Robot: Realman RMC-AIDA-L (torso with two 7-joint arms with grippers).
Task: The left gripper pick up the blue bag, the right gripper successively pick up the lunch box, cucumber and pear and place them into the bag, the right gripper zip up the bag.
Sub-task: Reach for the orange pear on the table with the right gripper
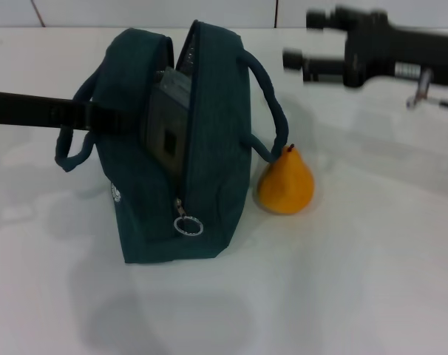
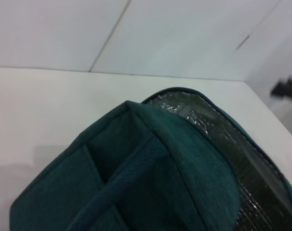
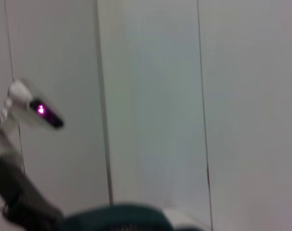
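The blue bag (image 1: 187, 177) stands upright on the white table, its top unzipped; its silver lining (image 2: 252, 159) shows in the left wrist view. A grey lunch box (image 1: 165, 118) sits inside the opening. My left gripper (image 1: 109, 118) reaches in from the left, through the handle loop, and is shut on the bag's near wall. An orange-yellow pear (image 1: 285, 185) rests on the table against the bag's right side, under the other handle. My right gripper (image 1: 307, 41) hovers open and empty at the far right, well above and behind the pear. The cucumber is out of view.
The zipper pull ring (image 1: 188, 225) hangs low on the bag's front edge. White table (image 1: 372, 259) spreads in front and to the right. A white wall stands behind; the bag's top (image 3: 122, 219) shows low in the right wrist view.
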